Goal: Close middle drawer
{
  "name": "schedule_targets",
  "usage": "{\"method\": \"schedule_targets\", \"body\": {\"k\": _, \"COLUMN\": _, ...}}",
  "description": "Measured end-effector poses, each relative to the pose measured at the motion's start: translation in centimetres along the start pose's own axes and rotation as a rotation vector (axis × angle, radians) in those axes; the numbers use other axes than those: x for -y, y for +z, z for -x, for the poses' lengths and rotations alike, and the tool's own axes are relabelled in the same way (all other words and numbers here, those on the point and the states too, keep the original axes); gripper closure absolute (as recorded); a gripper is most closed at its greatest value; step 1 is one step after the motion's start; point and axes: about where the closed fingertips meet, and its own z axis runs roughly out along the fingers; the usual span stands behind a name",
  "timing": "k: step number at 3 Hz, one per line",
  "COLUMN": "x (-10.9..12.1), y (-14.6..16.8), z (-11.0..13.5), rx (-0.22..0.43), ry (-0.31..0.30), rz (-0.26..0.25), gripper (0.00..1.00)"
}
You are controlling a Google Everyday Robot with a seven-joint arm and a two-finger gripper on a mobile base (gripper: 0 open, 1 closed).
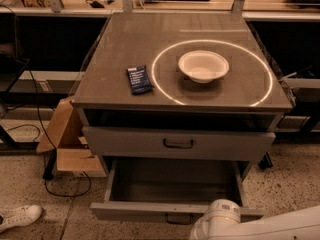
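The middle drawer (172, 186) is pulled far out at the bottom of the grey cabinet. Its wide grey box looks empty, and its low flat front panel (150, 212) carries a small dark bar handle (178, 219) at the centre. Only my white arm (220, 223) shows, at the bottom right edge, just in front of that front panel and right of the handle. My gripper itself is out of view, below the bottom edge.
Above it sits a taller grey drawer front (178, 144) with a larger black handle, slightly out. On the cabinet top (125, 44) are a white bowl (203, 66) and a dark blue packet (139, 79). A cardboard box (67, 144), cables and a white shoe (17, 217) lie at left.
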Motion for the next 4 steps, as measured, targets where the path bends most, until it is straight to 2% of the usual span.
{"method": "schedule_targets", "body": {"k": 1, "x": 1.4, "y": 0.3, "z": 1.4, "rx": 0.011, "ry": 0.006, "rz": -0.007, "gripper": 1.0}}
{"method": "schedule_targets", "body": {"k": 2, "x": 3.2, "y": 0.3, "z": 3.8, "rx": 0.045, "ry": 0.006, "rz": -0.015, "gripper": 1.0}}
{"method": "schedule_targets", "body": {"k": 4, "x": 3.6, "y": 0.3, "z": 4.1, "rx": 0.053, "ry": 0.018, "rz": -0.017, "gripper": 1.0}}
